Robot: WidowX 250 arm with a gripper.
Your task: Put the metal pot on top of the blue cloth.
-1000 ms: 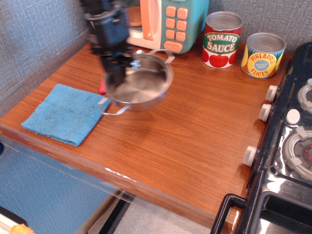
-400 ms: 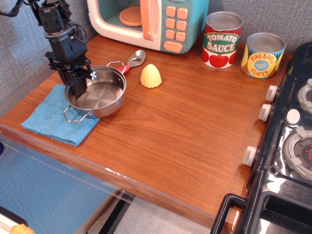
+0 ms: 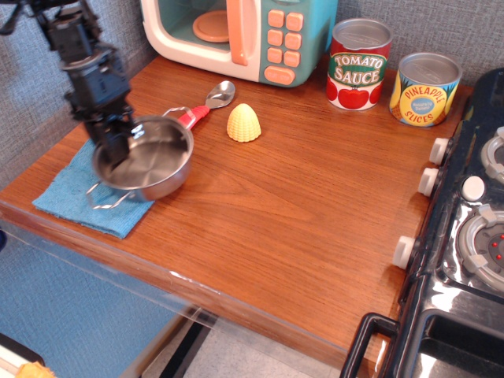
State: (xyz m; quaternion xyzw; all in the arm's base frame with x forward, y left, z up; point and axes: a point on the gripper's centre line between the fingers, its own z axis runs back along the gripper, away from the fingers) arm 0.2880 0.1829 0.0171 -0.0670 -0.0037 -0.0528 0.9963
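Note:
The metal pot (image 3: 150, 164) is shiny, shallow and round with thin wire loop handles. It hangs tilted just above the right part of the blue cloth (image 3: 71, 193), which lies flat at the table's front left corner. My black gripper (image 3: 114, 142) comes down from the upper left and is shut on the pot's left rim, one finger inside the pot. The pot covers much of the cloth's right side.
A red-handled spoon (image 3: 211, 102) and a yellow corn-like piece (image 3: 244, 123) lie just right of the pot. A toy microwave (image 3: 244, 35) stands behind. Tomato sauce (image 3: 358, 64) and pineapple (image 3: 424, 89) tins stand at the back right. A stove (image 3: 465, 236) is at the right edge.
My gripper has carried the pot from the table's middle back, leftward and forward, to over the cloth. The spoon and the yellow piece behind it have come into sight.

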